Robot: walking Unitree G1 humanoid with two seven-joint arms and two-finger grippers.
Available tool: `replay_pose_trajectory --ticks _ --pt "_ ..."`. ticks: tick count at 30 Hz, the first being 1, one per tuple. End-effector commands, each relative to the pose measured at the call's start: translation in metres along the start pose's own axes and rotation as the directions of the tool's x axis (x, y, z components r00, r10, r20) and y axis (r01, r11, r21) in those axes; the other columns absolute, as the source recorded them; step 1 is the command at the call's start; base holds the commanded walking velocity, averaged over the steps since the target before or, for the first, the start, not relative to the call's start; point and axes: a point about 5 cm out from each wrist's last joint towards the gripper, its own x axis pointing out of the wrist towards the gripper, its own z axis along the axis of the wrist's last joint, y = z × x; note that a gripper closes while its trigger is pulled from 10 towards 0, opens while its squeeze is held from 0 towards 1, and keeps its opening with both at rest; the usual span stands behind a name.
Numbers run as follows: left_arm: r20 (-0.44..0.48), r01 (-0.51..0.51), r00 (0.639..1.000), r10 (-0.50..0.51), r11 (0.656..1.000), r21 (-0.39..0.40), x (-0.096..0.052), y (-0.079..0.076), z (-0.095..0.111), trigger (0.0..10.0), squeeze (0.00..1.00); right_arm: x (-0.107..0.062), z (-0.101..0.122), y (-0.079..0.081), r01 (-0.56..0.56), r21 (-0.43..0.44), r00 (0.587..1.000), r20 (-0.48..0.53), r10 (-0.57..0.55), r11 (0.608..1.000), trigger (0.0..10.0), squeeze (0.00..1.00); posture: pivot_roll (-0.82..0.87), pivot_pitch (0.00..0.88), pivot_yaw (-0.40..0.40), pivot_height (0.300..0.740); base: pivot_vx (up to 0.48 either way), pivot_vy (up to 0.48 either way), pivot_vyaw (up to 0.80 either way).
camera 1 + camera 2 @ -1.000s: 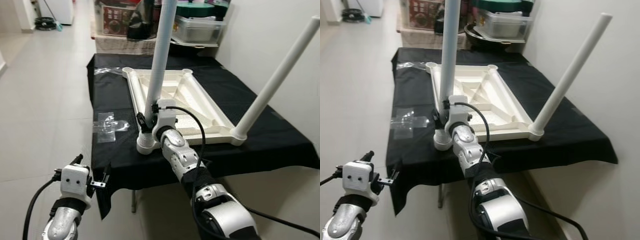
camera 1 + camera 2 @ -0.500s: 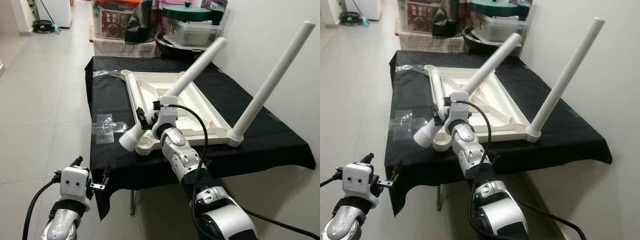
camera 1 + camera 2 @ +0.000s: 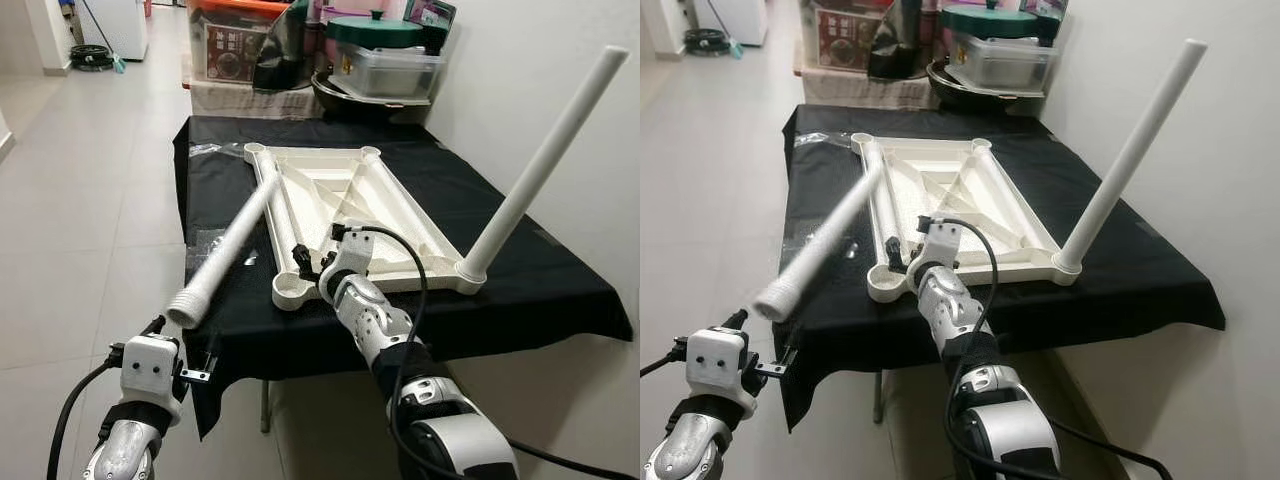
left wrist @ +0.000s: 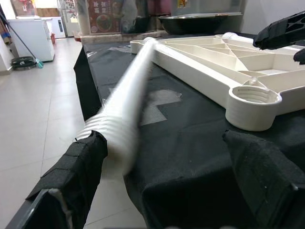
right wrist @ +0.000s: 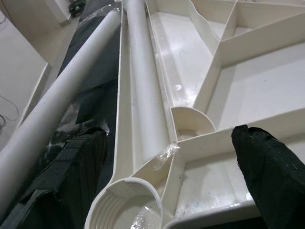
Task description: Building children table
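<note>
A loose white leg (image 3: 225,250) slants beside the right gripper (image 3: 318,262), whose fingers are spread empty above the corner socket (image 3: 292,290).

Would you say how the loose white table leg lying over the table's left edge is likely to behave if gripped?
The loose leg looks stiff, probably hollow and light. Round and smooth, it may roll or slip. Its threaded end overhangs the black cloth, so it could tip off.

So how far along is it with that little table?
Done: one leg stands in the tabletop's near right corner socket. In hand: nothing; a second leg slants loose and blurred over the black cloth, with the right hand open by the empty near left socket and the left hand open below. Left: three sockets to fill.
</note>
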Motion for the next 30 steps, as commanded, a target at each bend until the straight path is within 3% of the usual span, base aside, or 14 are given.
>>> replay_pose_trajectory --ticks 1,6,8,11,15,16,17,19,20,24,30 --pt "-0.005 0.004 1.000 -0.004 1.000 0.022 -0.002 0.001 -0.002 10.0 0.00 -0.001 -0.016 0.004 -0.006 0.059 0.998 -0.061 0.009 0.998 10.0 1.00 0.16 0.000 -0.148 0.740 0.000 0.000 0.00" --pt "-0.003 -0.001 1.000 0.001 1.000 0.025 -0.001 0.003 -0.001 10.0 0.00 -0.001 -0.017 0.006 -0.015 0.098 0.997 -0.070 0.022 0.995 10.0 1.00 0.16 0.000 -0.148 0.740 0.000 0.000 0.00" --pt "0.000 -0.004 1.000 0.004 1.000 0.025 -0.001 0.004 -0.001 10.0 0.00 -0.001 -0.016 0.011 -0.053 0.173 0.996 -0.065 0.066 0.984 10.0 1.00 0.16 0.000 -0.147 0.740 0.000 0.000 0.00" --pt "0.001 -0.003 1.000 0.003 1.000 0.025 -0.001 0.004 -0.001 10.0 0.00 -0.002 -0.014 0.013 -0.067 0.176 0.996 -0.054 0.077 0.982 10.0 1.00 0.16 0.000 -0.146 0.740 0.000 0.000 0.00" --pt "0.003 -0.004 1.000 0.004 1.000 0.024 -0.001 0.005 0.000 10.0 0.00 -0.003 -0.001 0.017 -0.126 0.094 0.992 0.036 0.123 0.988 10.0 1.00 0.16 0.000 -0.145 0.740 0.000 0.000 0.00" --pt "0.004 -0.005 1.000 0.004 1.000 0.023 -0.001 0.005 0.000 10.0 0.00 -0.006 0.008 0.019 -0.166 0.046 0.982 0.103 0.161 0.985 10.0 1.00 0.15 0.000 -0.144 0.740 0.000 0.000 0.00" --pt "0.007 -0.006 1.000 0.005 1.000 0.022 -0.001 0.005 0.001 10.0 0.00 -0.010 0.017 0.023 -0.218 -0.011 0.961 0.172 0.216 0.976 10.0 0.80 0.15 0.000 -0.143 0.740 0.000 0.000 0.00" --pt "0.008 -0.006 1.000 0.006 1.000 0.022 -0.001 0.005 0.001 10.0 0.00 -0.013 0.022 0.026 -0.249 -0.045 0.944 0.210 0.253 0.967 10.0 0.80 0.15 0.000 -0.143 0.740 0.000 0.000 0.00" --pt "0.010 -0.008 1.000 0.008 1.000 0.021 -0.001 0.006 0.002 10.0 0.00 -0.017 0.027 0.028 -0.276 -0.110 0.921 0.255 0.295 0.955 10.0 0.00 0.15 0.000 -0.141 0.740 0.000 0.000 0.00" --pt "0.011 -0.017 1.000 0.016 1.000 0.019 -0.001 0.007 0.002 10.0 0.00 -0.025 0.032 0.028 -0.293 -0.228 0.888 0.296 0.352 0.929 10.0 0.00 0.15 0.000 -0.141 0.740 0.000 0.000 0.00" --pt "0.014 -0.033 0.999 0.033 0.999 0.013 -0.002 0.010 0.003 10.0 0.00 -0.028 0.031 0.020 -0.275 -0.268 0.886 0.302 0.352 0.923 10.0 0.00 0.14 0.000 -0.142 0.740 0.000 0.000 0.00"
